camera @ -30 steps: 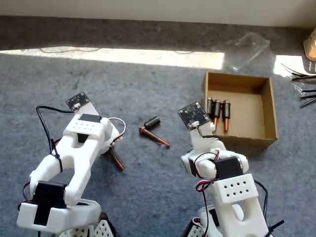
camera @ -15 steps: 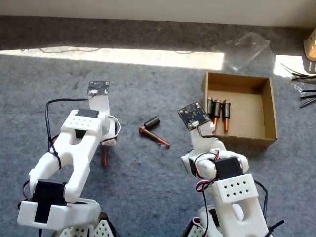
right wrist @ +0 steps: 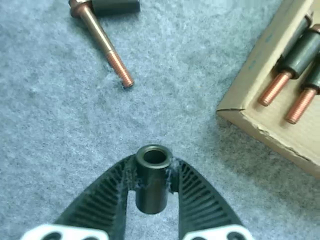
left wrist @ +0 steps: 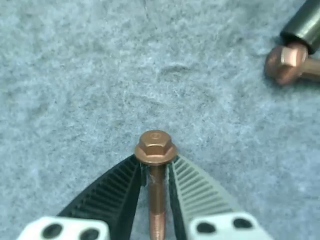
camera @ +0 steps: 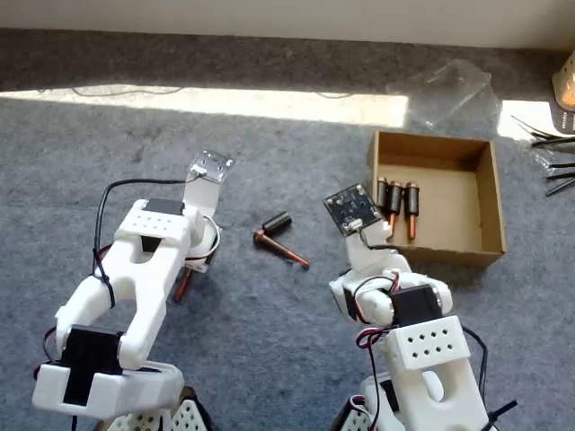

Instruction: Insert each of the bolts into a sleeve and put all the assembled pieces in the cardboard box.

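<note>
The left gripper [left wrist: 156, 162], clamped on a copper bolt [left wrist: 155, 147], had swung from 11 toward 1 o'clock. The right gripper [right wrist: 152, 167] stayed clamped on a black sleeve [right wrist: 151, 192], with the cardboard box [camera: 485, 206] at its 2 o'clock.

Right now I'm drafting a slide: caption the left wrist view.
Left gripper shut on a copper hex-head bolt over grey carpet; second copper bolt and dark cylindrical sleeve beyond.

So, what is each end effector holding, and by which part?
Left end effector: a copper bolt, pinched on the shank just below its hex head. Right end effector: a dark sleeve, gripped across its outer wall near the open end.
</note>
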You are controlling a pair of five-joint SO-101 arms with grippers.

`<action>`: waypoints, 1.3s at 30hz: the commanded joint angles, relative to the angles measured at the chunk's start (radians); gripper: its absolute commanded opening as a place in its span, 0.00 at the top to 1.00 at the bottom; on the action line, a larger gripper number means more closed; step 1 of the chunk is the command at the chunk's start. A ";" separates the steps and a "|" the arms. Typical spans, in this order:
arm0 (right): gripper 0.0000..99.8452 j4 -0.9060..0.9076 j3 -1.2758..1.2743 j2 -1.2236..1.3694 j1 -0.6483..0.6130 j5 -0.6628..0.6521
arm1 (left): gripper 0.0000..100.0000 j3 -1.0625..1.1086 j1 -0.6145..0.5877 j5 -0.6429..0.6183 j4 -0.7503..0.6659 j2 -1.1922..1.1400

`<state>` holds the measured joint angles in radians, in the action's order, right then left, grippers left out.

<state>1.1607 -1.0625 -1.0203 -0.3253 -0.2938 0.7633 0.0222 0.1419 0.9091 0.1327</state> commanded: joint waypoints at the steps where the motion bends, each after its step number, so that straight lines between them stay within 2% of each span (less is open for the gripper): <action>1: 1.00 -0.025 0.008 -0.018 0.005 0.011 | 0.94 -0.053 0.018 0.006 -0.011 0.007; 4: 1.00 -0.038 0.008 -0.018 0.004 0.018 | 0.94 -0.056 0.016 0.003 -0.011 0.007; 8: 1.00 -0.116 -0.024 -0.018 0.004 0.132 | 0.99 -0.058 0.022 0.006 -0.061 0.016; 14: 1.00 -0.231 -0.084 -0.018 0.004 0.161 | 0.99 -0.056 0.021 0.008 -0.095 0.016; 20: 1.00 -0.232 -0.084 -0.018 0.004 0.160 | 0.99 -0.053 0.024 0.008 -0.097 0.007; 26: 1.00 -0.231 -0.084 -0.018 0.004 0.155 | 0.88 -0.048 0.022 0.006 -0.097 0.005; 33: 1.00 -0.231 -0.084 -0.018 0.004 0.153 | 0.91 0.035 0.024 0.006 -0.238 0.004; 39: 1.00 -0.229 -0.084 -0.018 0.004 0.153 | 0.91 0.033 0.024 0.005 -0.239 0.004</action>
<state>0.9582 -1.1561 -1.0203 -0.3268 -0.1450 0.8094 0.0253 0.1419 0.6912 0.1327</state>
